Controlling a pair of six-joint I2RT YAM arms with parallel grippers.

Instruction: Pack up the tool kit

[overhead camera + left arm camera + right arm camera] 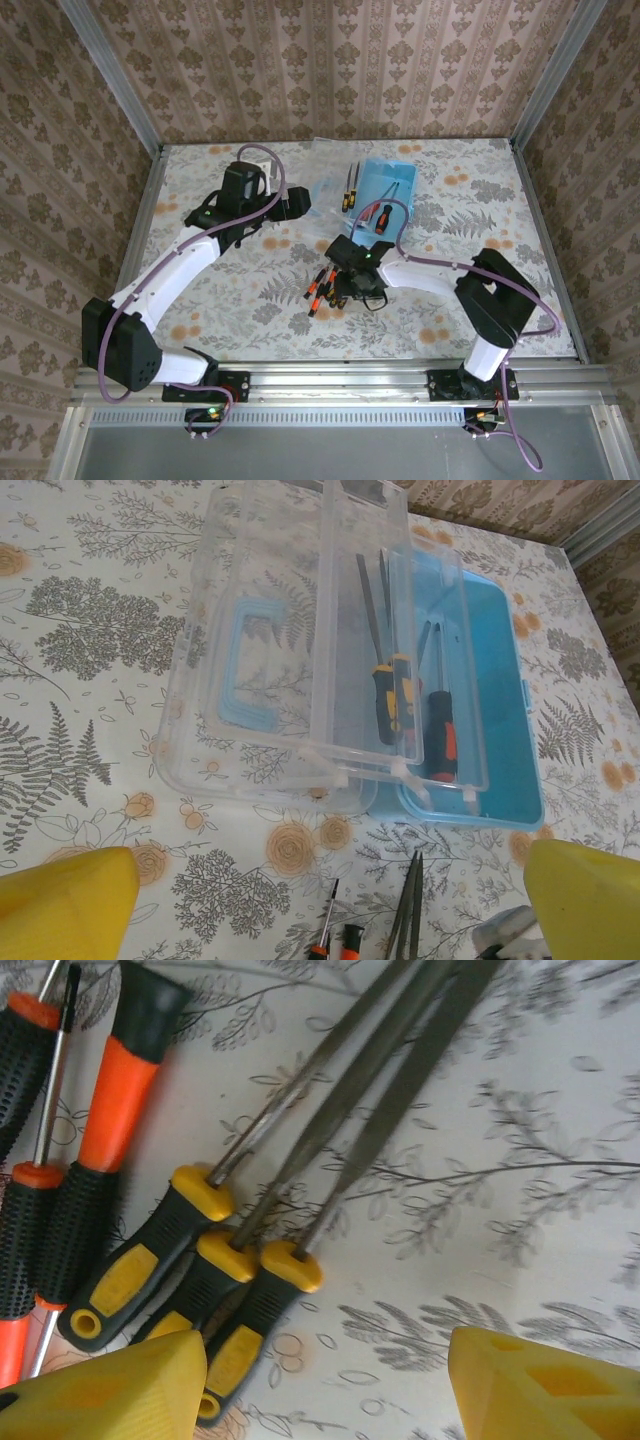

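The blue tool box (390, 185) lies open at the back of the table, its clear lid (250, 670) folded out to the left. Inside, a clear tray (350, 600) holds yellow-handled files (392, 695) and an orange-and-black screwdriver (441, 742). My left gripper (330, 910) hovers open to the left of the box, holding nothing. Loose tools (322, 285) lie mid-table. My right gripper (325, 1390) is open just over three yellow-and-black files (265, 1290); the nearest handle lies beside its left finger (110, 1385). Orange-and-black screwdrivers (100, 1150) lie to their left.
The table has a floral cloth (250, 290) and patterned walls around it. Metal rails (340, 378) run along the near edge. In the left wrist view, file tips (408, 900) and a screwdriver tip (328, 920) lie just short of the box.
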